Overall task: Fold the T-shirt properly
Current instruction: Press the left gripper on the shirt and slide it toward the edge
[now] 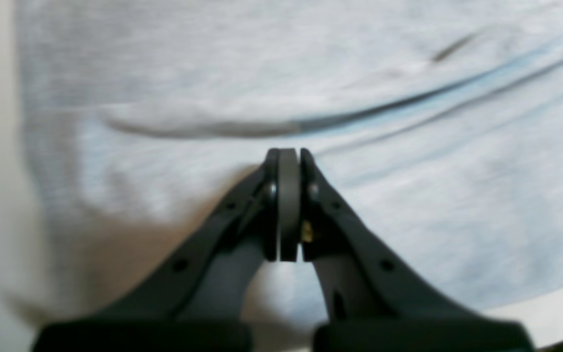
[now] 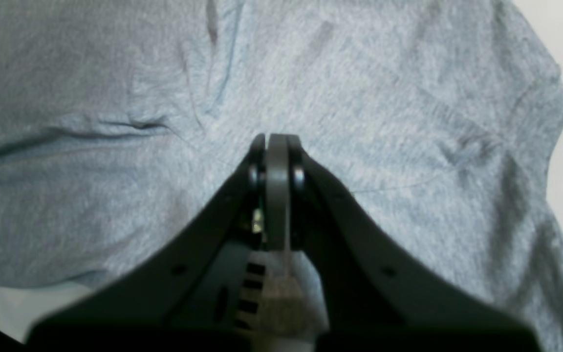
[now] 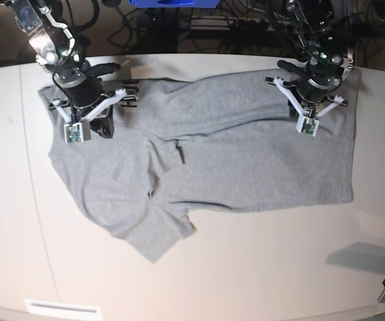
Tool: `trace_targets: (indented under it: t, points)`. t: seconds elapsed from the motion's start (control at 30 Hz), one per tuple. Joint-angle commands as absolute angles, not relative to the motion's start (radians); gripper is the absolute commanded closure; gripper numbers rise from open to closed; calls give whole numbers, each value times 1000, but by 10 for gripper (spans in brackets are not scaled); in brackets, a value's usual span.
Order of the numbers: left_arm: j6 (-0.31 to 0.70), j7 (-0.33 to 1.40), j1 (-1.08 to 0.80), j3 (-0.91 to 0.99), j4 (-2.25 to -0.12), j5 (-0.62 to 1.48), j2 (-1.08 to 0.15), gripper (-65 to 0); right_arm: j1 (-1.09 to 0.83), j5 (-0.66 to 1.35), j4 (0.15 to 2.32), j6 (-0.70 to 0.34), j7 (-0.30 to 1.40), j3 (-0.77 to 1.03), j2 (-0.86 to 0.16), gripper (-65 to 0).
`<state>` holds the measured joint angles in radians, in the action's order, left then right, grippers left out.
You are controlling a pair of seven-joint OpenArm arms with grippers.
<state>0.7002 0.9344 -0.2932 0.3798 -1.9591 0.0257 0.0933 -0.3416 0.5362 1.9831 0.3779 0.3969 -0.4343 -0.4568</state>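
Two arms are raised above the T-shirt, which you have spread sideways across the white table, plain grey side up, one sleeve pointing toward the near edge. On your base view's left, the right gripper sits over the shoulder end by the far edge; its wrist view shows the jaws pressed together, with wrinkled cloth just beyond the tips, and you cannot tell whether any fabric is caught between them. Across on that view's right, the left gripper sits over the hem end, its jaws likewise together, a long crease lying just past the tips.
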Motion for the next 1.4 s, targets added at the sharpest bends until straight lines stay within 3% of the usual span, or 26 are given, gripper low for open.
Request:
trace_targets:
  t: [0.0, 0.2, 0.4, 0.67, 1.37]
  points:
    - [698, 918, -289, 352, -1979, 38, 99, 0, -340, 530, 1995, 372, 374, -430, -466, -3]
    - [698, 920, -289, 237, -1979, 38, 148, 0, -340, 530, 1994, 372, 383, -430, -466, -1]
    - [698, 920, -289, 143, -1972, 38, 153, 0, -318, 532, 1982, 378, 499, -429, -461, -1]
    - [631, 917, -259, 145, -1965, 38, 130, 0, -323, 532, 1982, 378, 503, -429, -460, -1]
    - [598, 920, -262, 137, -1969, 39, 119, 0, -323, 535, 1982, 378, 503, -432, -460, -1]
